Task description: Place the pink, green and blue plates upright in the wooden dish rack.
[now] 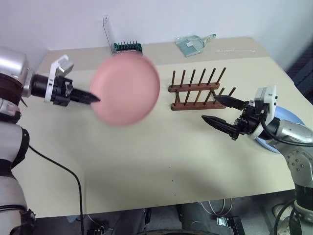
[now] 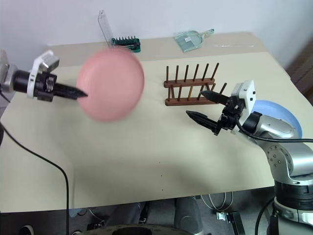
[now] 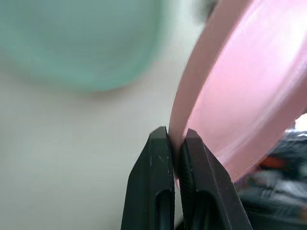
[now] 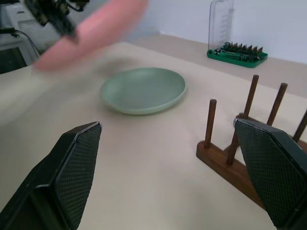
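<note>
My left gripper [image 1: 96, 99] is shut on the rim of the pink plate [image 1: 125, 90] and holds it tilted above the table, left of the wooden dish rack [image 1: 195, 91]. In the left wrist view its fingers [image 3: 160, 163] pinch the pink rim [image 3: 230, 96]. The green plate [image 4: 144, 89] lies flat on the table below and beyond the raised pink one. My right gripper [image 1: 209, 107] stands open with nothing in it, just in front and to the right of the rack. The blue plate [image 2: 279, 111] lies flat at the table's right edge, partly under my right arm.
At the table's back edge stand a green bit set [image 1: 127, 47] and a clear upright case [image 1: 108, 30]. A clear plastic scoop [image 1: 194, 44] lies at the back right. A black cable [image 1: 71, 178] crosses the front left of the table [image 1: 161, 161].
</note>
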`<action>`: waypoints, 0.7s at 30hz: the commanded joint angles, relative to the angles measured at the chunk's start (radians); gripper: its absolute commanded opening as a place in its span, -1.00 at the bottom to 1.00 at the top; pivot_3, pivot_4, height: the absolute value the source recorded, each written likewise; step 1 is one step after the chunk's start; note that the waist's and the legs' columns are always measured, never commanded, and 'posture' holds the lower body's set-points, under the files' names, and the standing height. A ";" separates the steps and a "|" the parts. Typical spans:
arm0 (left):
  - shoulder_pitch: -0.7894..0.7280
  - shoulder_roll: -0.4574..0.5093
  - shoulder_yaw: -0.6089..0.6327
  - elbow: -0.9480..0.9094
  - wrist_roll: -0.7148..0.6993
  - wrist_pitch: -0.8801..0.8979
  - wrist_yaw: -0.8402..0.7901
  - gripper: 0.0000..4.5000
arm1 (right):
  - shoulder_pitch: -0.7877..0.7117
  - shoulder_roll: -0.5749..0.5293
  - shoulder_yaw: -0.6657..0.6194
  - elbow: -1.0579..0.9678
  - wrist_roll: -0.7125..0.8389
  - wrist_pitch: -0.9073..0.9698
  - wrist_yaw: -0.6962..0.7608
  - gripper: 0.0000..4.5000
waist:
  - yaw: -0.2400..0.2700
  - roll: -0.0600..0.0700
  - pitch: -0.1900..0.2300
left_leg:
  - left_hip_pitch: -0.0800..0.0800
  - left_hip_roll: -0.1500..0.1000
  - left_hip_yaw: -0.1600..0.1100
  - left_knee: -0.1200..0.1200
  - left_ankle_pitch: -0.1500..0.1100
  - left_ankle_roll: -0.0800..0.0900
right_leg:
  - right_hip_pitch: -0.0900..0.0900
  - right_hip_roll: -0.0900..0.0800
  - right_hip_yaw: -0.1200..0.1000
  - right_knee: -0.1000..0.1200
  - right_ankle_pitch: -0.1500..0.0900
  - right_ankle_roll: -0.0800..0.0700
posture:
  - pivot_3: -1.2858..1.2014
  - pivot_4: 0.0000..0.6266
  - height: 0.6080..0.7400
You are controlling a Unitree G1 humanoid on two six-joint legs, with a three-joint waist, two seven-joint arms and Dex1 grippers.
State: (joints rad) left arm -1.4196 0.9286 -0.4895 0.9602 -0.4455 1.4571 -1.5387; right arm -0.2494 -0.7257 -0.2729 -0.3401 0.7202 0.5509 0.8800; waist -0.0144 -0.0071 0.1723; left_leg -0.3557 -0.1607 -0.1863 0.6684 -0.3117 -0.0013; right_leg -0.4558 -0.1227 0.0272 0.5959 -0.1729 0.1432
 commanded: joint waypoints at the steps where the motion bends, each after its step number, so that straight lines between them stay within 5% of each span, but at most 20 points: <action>1: 0.015 -0.092 0.415 0.165 -0.100 -0.183 0.421 -0.96 | -0.066 0.002 -0.034 -0.003 -0.005 -0.043 -0.032 1.00 | 0.004 0.001 -0.001 | 0.001 0.000 0.000 0.000 0.000 0.000 | 0.000 0.000 0.000 -0.001 0.000 0.000 | 0.03 -0.52 1.00; 7: 0.339 -0.488 1.007 -0.220 -0.408 -0.367 0.878 -0.96 | -0.192 0.070 -0.070 0.078 -0.086 -0.168 -0.173 1.00 | 0.008 0.001 -0.002 | -0.001 0.001 0.002 0.000 0.002 -0.003 | -0.002 -0.001 0.000 0.000 0.003 -0.004 | 0.03 -0.52 1.00; 9: 0.418 -0.691 1.097 -0.372 -0.436 -0.541 1.071 -0.96 | -0.215 -0.009 0.057 0.097 -0.367 -0.325 -0.207 1.00 | 0.013 0.000 -0.002 | -0.004 0.001 0.002 0.002 0.002 -0.003 | -0.003 -0.002 0.000 0.000 0.004 -0.006 | 0.03 -0.52 1.00; 12: 0.454 -0.851 1.114 -0.550 -0.467 -0.616 1.215 -0.96 | -0.269 -0.055 0.187 0.075 -0.585 -0.466 -0.231 1.00 | 0.014 -0.002 -0.001 | -0.007 0.001 0.006 0.006 0.000 -0.003 | -0.008 -0.002 0.000 -0.001 0.005 -0.006 | 0.03 -0.52 1.00; 16: 0.460 -0.928 1.103 -0.648 -0.508 -0.637 1.302 -0.96 | -0.338 -0.014 0.282 0.017 -0.731 -0.546 -0.291 1.00 | 0.001 -0.002 -0.001 | -0.007 0.008 0.015 0.009 -0.001 -0.005 | -0.010 0.002 0.002 0.001 0.007 -0.009 | 0.03 -0.52 1.00; 21: 0.495 -1.027 1.061 -0.777 -0.523 -0.682 1.451 -0.96 | -0.299 -0.076 0.444 0.073 -1.258 -0.789 -0.493 1.00 | 0.025 -0.004 -0.004 | 0.000 0.009 0.018 0.013 -0.006 -0.003 | -0.002 0.004 0.002 0.000 0.007 -0.010 | 0.03 -0.52 1.00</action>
State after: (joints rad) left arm -0.9235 -0.0835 0.5989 0.2378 -0.9471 0.7940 -0.1251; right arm -0.5431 -0.7881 0.1566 -0.2697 -0.4118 -0.1806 0.4481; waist 0.0105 -0.0113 0.1683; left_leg -0.3561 -0.1519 -0.1679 0.6825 -0.3174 -0.0041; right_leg -0.4581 -0.1185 0.0293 0.5956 -0.1650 0.1343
